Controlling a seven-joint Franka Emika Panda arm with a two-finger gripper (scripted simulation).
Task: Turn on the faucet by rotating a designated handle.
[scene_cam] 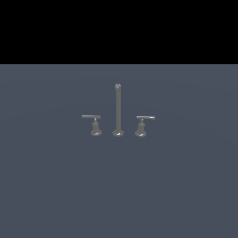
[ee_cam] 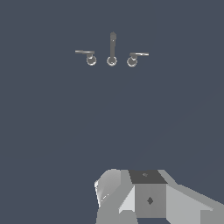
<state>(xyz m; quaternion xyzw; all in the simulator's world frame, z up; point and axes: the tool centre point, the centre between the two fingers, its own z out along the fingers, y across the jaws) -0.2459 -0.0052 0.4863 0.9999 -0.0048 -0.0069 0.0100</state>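
Your end effector shows only its body in the wrist view; you cannot tell whether its fingers are apart. It sits well apart from the faucet on the desk. The handle, at the exterior view's right of the spout, is rigid, slick metal: push its thin bar near the tip.

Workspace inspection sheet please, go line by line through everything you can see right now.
Surface: plain flat grey-blue floor, bare apart from the fixture.
Job's things: faucet upright; designated handle on the exterior view's right, bar pointing right; mirror handle opposite, bar pointing left.
Clutter: nothing seen.
Pincer: body shows only in the wrist view, far from the faucet; fingers out of view, state unclear.
Cables: nothing seen.
Surroundings: black band above the floor in the exterior view.
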